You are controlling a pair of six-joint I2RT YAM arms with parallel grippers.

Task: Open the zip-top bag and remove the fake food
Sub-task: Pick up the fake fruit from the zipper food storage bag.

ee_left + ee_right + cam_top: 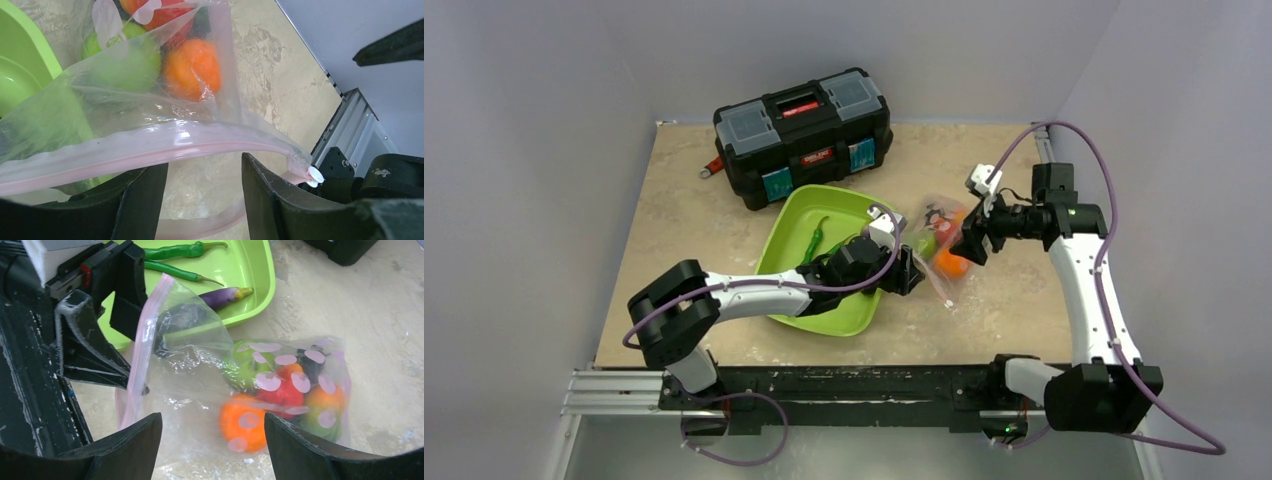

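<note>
From above I see the zip-top bag (939, 245) on the surface (704, 200) just right of the green tray (799, 215), between both arms. On the left wrist view my left hand (202, 172) stands with jaws apart, the pink zip strip (150, 145) running across their tips, and an orange (192, 67) and a lime (127, 67) show through crinkled clear plastic. On the right wrist view my right hand (212, 417) is spread wide over the bag, pinching nothing, and the tray holds an eggplant (225, 296) and two green pods (175, 250).

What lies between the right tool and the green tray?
The zip-top bag, holding fake food, with the left tool at its pink mouth; clearest in the right wrist view.
</note>
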